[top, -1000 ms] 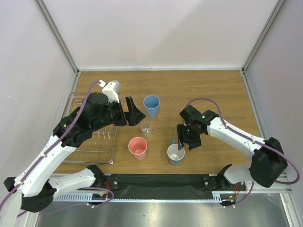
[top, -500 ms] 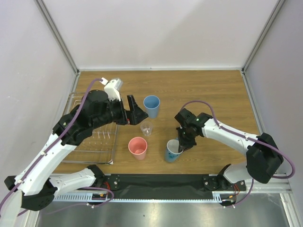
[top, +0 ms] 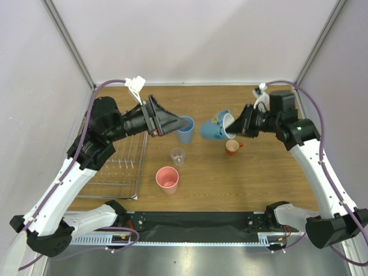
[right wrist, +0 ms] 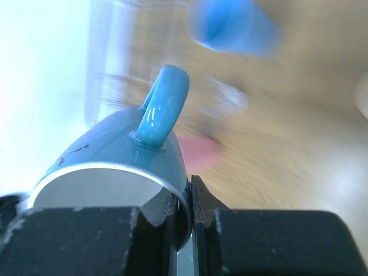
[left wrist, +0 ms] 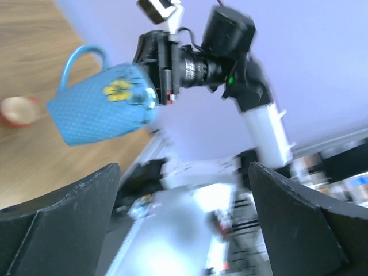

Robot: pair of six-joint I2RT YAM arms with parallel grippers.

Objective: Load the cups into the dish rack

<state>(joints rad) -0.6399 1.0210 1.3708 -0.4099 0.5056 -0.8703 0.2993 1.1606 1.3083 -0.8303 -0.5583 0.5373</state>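
Wooden bench [top: 264,178], mid-brown, grain running left to right. Enclosed at the back by a white wall [top: 195,40] and at either side by pale lilac panels [top: 29,86], joined at slanting aluminium posts [top: 69,43]. Along the near edge, a black strip [top: 201,219]; just below its left end, a white slotted rail [top: 86,237]. Lowest in view, a brushed metal ledge [top: 201,261].

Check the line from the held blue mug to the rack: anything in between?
Yes. The light-blue tumbler and the left gripper sit between the blue mug and the dish rack; the clear glass stands off that line.
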